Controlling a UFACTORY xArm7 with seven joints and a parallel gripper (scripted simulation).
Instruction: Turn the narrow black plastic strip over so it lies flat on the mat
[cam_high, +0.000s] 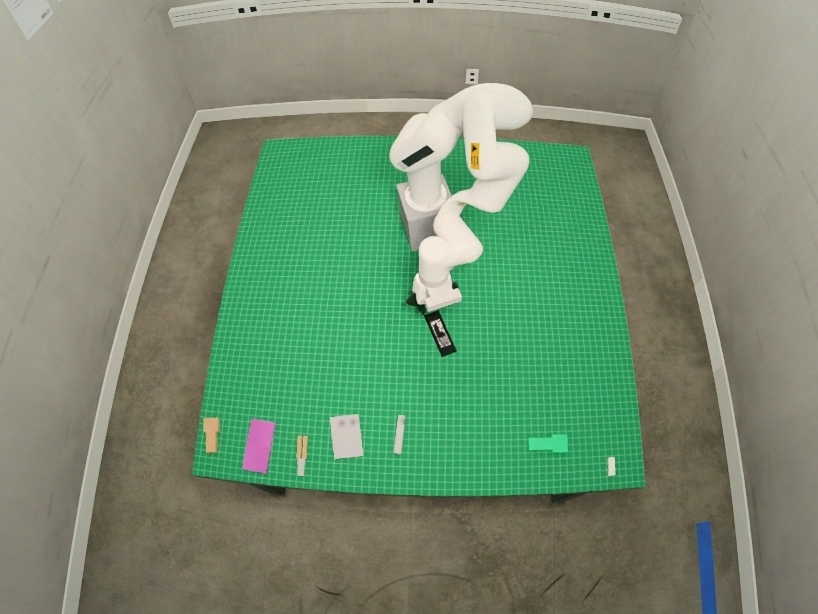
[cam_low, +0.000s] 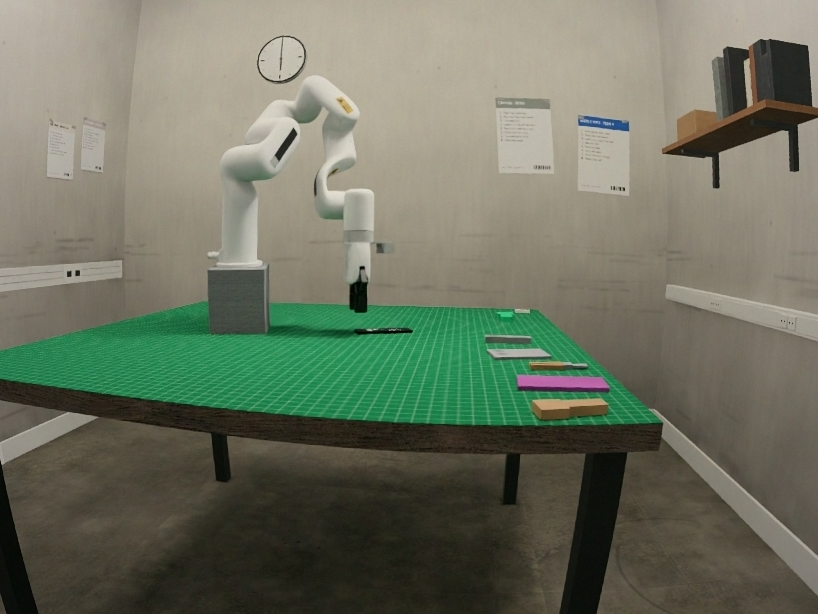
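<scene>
Jaws part-open, gripping nothing, hovering above the black strip [cam_high: 441, 335]'s near end; strip flat on the mat [cam_high: 317, 277] just below. Descend straight, pinch its long edges squarely before flipping.

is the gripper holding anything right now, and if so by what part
Nothing is held. The gripper hangs part open above the mat, apart from the black strip lying flat below.
</scene>
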